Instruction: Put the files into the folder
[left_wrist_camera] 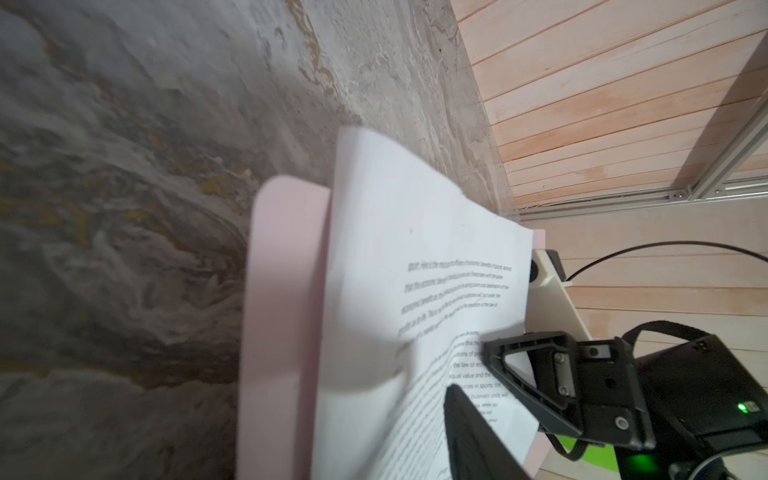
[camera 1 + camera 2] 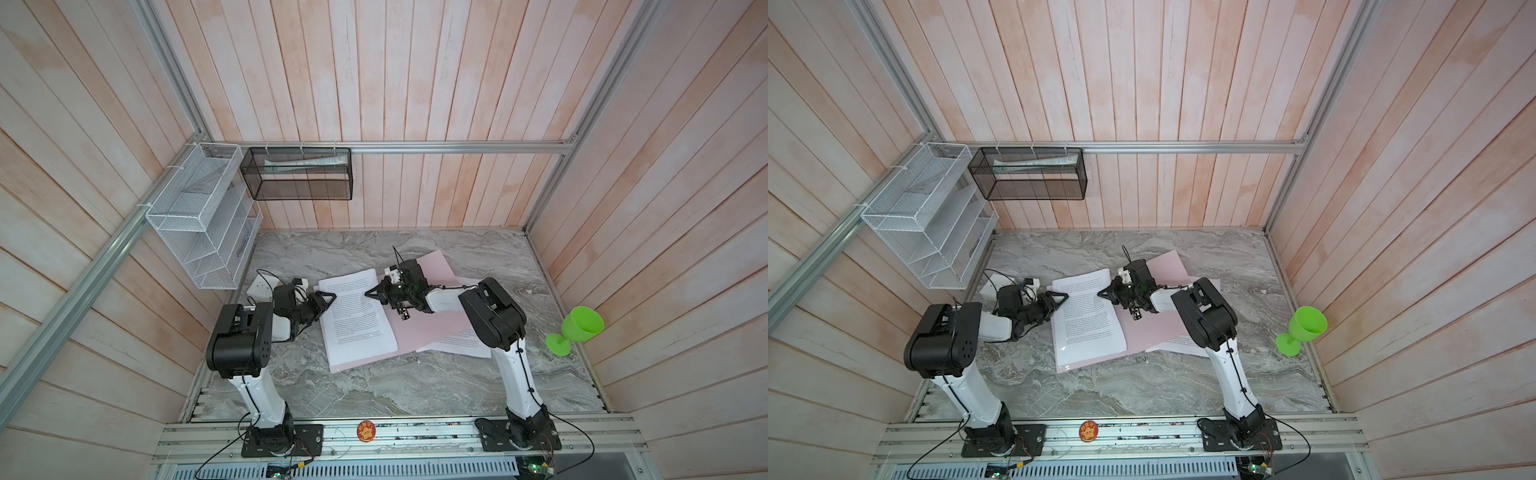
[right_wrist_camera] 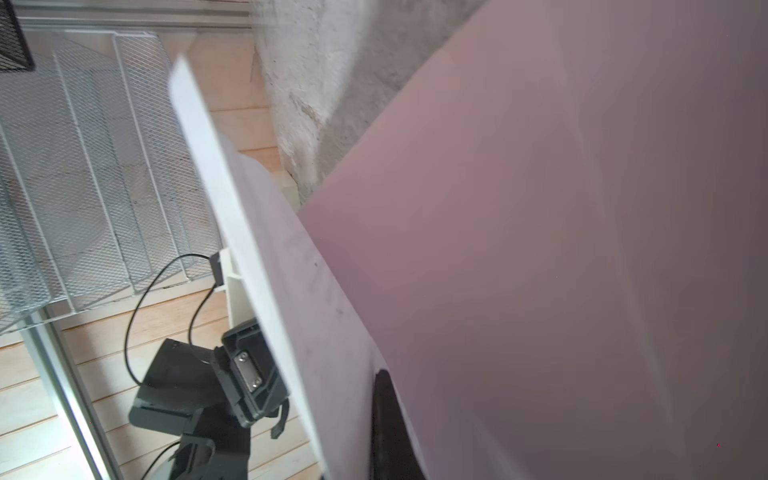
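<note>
The pale pink folder (image 2: 428, 328) (image 2: 1154, 332) lies open on the marble table. The files (image 2: 357, 320) (image 2: 1086, 324), white printed sheets, rest on its left half. My right gripper (image 2: 370, 293) (image 2: 1102, 293) is shut on the files' far right edge. That edge stands raised off the folder (image 3: 540, 249) in the right wrist view, beside one dark finger (image 3: 386, 424). My left gripper (image 2: 328, 300) (image 2: 1061, 300) is open at the files' left edge. One finger (image 1: 469, 440) lies over the printed sheet (image 1: 415, 249); the other is hidden. A further sheet (image 2: 457, 344) shows past the folder's right side, under my right arm.
A green plastic goblet (image 2: 575, 328) stands at the right table edge. A white wire rack (image 2: 203, 224) and a black mesh basket (image 2: 297, 174) hang on the back left walls. A white socket box (image 2: 259, 286) sits behind my left arm.
</note>
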